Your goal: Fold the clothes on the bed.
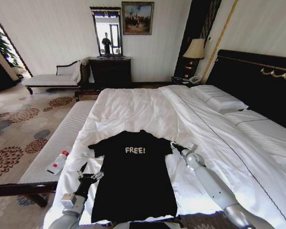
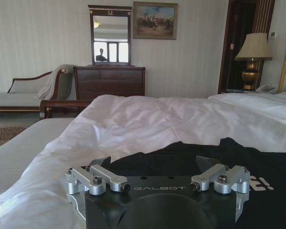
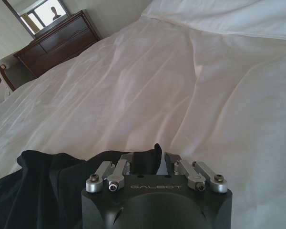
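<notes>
white bed (image 1: 133, 107); right hand (image 3: 155, 160) closing on t-shirt (image 1: 133, 181) sleeve.

Soft matt black cloth T-shirt (image 1: 133, 179) lies on the bed's (image 1: 148, 107) smooth, faintly creased white cotton-like sheets.

I count one black T-shirt (image 1: 133, 179) at six o'clock on one bed (image 1: 133, 107), two pillows (image 1: 219, 99) at two o'clock, one lamp (image 1: 195, 49) at one, one mirror (image 1: 107, 32) and one painting (image 1: 137, 18) at twelve, plus my two grippers.
</notes>
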### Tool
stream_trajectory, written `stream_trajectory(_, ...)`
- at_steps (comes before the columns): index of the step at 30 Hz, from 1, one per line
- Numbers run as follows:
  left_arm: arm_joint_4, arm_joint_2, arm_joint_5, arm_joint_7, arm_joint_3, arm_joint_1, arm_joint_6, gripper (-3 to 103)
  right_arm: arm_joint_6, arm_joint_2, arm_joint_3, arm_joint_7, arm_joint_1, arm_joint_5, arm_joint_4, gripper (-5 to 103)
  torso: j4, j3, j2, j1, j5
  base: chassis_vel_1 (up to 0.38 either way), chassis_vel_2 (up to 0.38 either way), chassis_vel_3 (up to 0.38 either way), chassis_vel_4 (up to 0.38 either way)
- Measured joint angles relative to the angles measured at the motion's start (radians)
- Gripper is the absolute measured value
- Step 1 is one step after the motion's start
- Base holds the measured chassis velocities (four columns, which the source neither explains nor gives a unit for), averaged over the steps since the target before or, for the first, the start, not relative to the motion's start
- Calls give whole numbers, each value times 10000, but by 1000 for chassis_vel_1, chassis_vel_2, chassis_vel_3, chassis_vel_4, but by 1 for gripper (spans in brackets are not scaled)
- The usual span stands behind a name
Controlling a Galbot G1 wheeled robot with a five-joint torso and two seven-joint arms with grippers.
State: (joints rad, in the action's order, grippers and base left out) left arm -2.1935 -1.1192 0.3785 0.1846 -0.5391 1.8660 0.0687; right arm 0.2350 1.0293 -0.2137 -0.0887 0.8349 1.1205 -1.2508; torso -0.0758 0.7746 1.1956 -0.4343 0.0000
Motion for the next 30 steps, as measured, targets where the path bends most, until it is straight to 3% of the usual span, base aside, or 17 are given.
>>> stream_trajectory(1, -4, -23, -19, -4, -2, 8, 11, 100, -6, 8, 0, 0, 29, 1, -19, 33, -1, 0, 0, 0, 0, 0, 0, 0, 0)
stream_trajectory(3, -4, -52, -43, -6, -3, 15, 24, 100, -12, 16, -1, 0, 64, 2, -47, 33, -1, 0, 0, 0, -1, 0, 0, 0, 0)
stream_trajectory(7, -14, -75, -98, -20, -4, 78, 46, 100, -28, 51, -2, 1, 140, -15, -119, 12, 0, 0, 0, -1, 0, 0, 0, 0, 0)
stream_trajectory(9, -26, -75, -105, -23, -18, 93, 55, 100, -44, 53, -3, 11, 148, -47, -144, 12, 0, 0, 0, 0, 0, 0, 0, 0, 0)
stream_trajectory(11, -62, -75, -104, -27, -53, 115, 68, 100, -106, 49, -10, 51, 155, -152, -208, 2, 0, 0, 0, 0, 0, 0, 0, 0, 0)
stream_trajectory(19, -35, -41, -56, -29, -68, 37, 87, 100, -1163, -115, -312, 494, 512, -2185, -736, 0, 0, 0, 0, 0, -1, 0, 0, 0, 0)
stream_trajectory(24, 53, -24, -23, -29, -48, -58, 91, 100, -1343, -69, -587, 460, 1022, -2886, -1156, 0, -2, 0, 0, 0, -1, 0, 0, 0, 0)
stream_trajectory(30, 75, 4, 11, -21, -30, -116, 91, 100, -1283, 10, -679, 228, 1192, -2991, -1215, 0, 0, 0, 1, 0, 0, 0, 0, 0, 0)
